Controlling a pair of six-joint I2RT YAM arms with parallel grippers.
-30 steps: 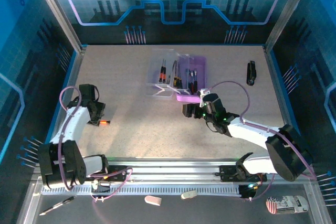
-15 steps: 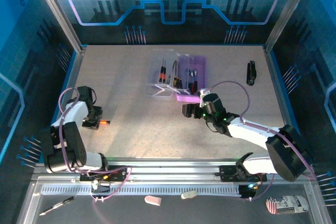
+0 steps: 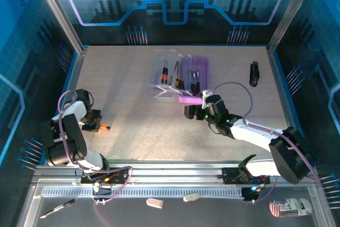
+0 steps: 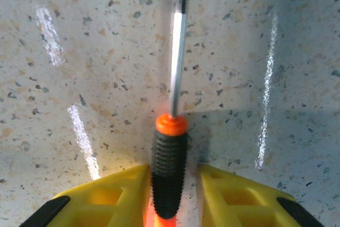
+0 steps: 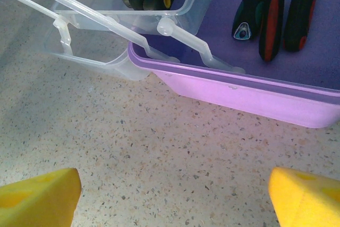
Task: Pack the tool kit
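Note:
The tool kit lies open at the table's middle back, with a purple base and a clear lid; several screwdrivers lie inside. A loose screwdriver with a black ribbed grip and orange collar lies on the table at the left, shaft pointing away. My left gripper straddles its handle: the left pad touches it and a narrow gap shows at the right pad. My right gripper hangs wide open over bare table just in front of the purple base.
A black oblong object lies at the back right. Blue walls and metal posts close in the table. A pen and two small erasers lie on the front ledge below the arm bases.
My left gripper has come down toward the table and its jaws have narrowed around the screwdriver handle. The right arm has stayed still.

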